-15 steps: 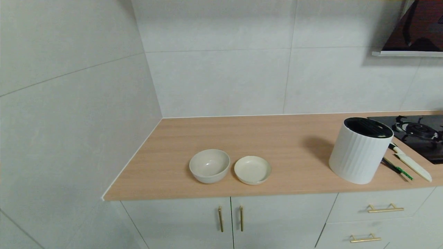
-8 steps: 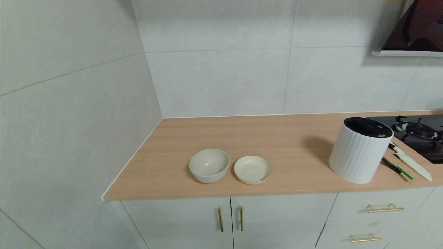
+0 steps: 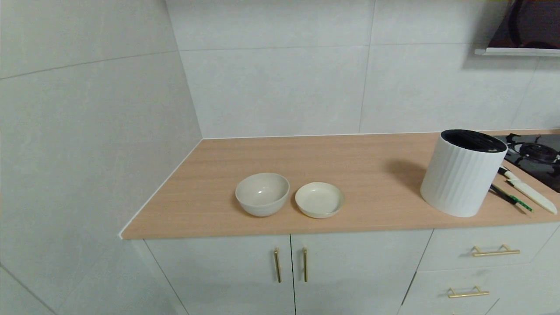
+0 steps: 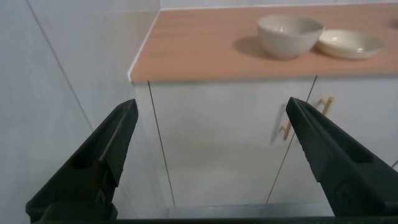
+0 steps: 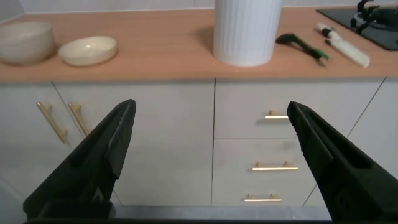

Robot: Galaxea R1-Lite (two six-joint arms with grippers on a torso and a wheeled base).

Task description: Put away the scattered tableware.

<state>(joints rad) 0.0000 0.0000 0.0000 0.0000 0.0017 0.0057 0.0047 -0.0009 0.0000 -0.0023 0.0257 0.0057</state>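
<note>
**Both pincers spread low before the cabinets, with the tableware on the desk**

Your left pincer (image 4: 210, 109) is spread wide, low in front of the cabinet doors (image 3: 218, 275) under the desk (image 3: 350, 157). Your right pincer (image 5: 210, 109) is spread too, facing the drawers (image 5: 298, 99). On the desk you see a deep bowl (image 3: 262, 194) just beside a shallow dish (image 3: 319, 200), near the front edge. Well to their right stands a white ribbed holder (image 3: 463, 173). A knife (image 3: 527, 190) and a green-tipped black utensil (image 3: 509, 197) lie beside it, next to the hob (image 3: 536, 153).
</note>
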